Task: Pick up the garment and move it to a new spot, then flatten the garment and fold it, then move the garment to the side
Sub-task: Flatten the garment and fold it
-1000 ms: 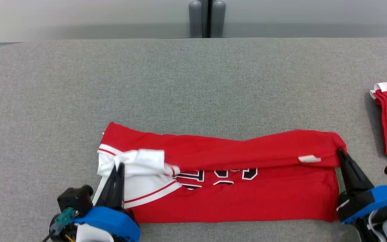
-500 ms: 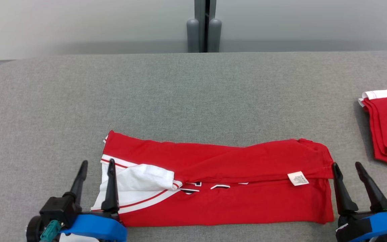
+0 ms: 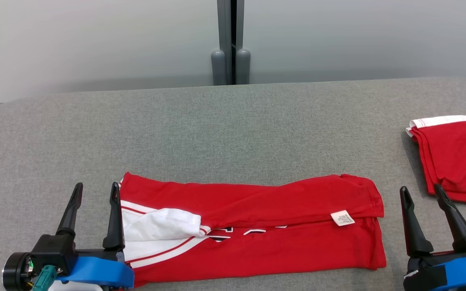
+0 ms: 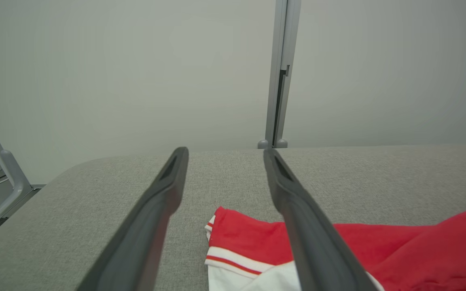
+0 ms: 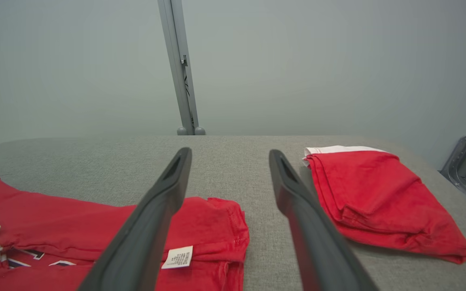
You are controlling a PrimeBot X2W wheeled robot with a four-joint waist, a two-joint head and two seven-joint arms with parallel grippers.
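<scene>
**foldwatch:** So how far along is this? The red garment (image 3: 257, 226) is lying on the grey desk (image 3: 233, 121) near the front edge. It looks flattened and folded lengthwise into one long band.

**gripnerd:** Yeah, I'd say the pick-up, flattening and first fold are done. It probably needs folding across next, then moving to the side. There's another folded red shirt (image 3: 453, 161) over on the right, so maybe it goes there.

**foldwatch:** Are the fingers holding anything?

**gripnerd:** Nope. The left fingers (image 3: 114, 218) are spread wide and empty. The inner one is right at the garment's left end, by the white sleeve (image 3: 164, 224), but I can't tell if it's touching. The right fingers (image 3: 413, 226) are wide apart too, and they're just past the right end near the care tag (image 3: 342, 218), with bare desk between.
</scene>
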